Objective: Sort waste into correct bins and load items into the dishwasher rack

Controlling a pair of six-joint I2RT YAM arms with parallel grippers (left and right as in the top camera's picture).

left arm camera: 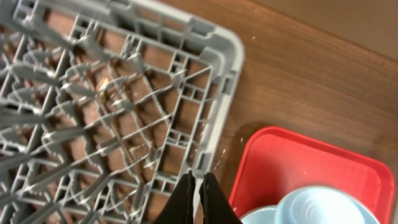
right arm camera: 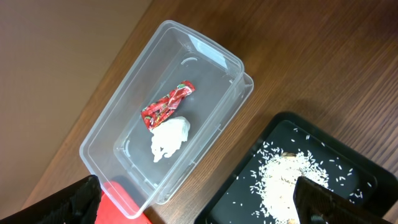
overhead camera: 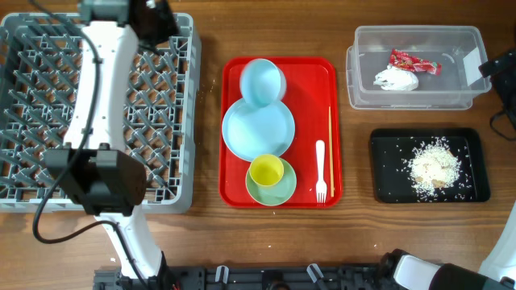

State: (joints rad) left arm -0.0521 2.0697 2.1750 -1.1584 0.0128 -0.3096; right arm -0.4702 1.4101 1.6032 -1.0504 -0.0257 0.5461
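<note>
The grey dishwasher rack (overhead camera: 192, 121) stands at the left. My left gripper (overhead camera: 160, 22) hovers over its far right part, shut and empty; the left wrist view shows the jaws (left arm camera: 199, 186) above the rack rim (left arm camera: 227, 81). On the red tray (overhead camera: 310, 80) sit a blue bowl (overhead camera: 262, 80), a blue plate (overhead camera: 258, 129), a yellow cup (overhead camera: 266, 170) in a green saucer (overhead camera: 278, 190), a white fork (overhead camera: 320, 171) and chopsticks (overhead camera: 330, 149). The clear tub (overhead camera: 415, 97) holds the red wrapper (overhead camera: 415, 62) and the tissue (overhead camera: 397, 79). Rice crumbs (overhead camera: 435, 165) lie in the black tray (overhead camera: 387, 181). My right gripper (right arm camera: 196, 183) is open above the tub and black tray.
The wooden table shows between the rack, the red tray and the bins. The left arm lies across the rack from front to back. The right arm's black end (overhead camera: 500, 64) sits at the far right edge beside the tub.
</note>
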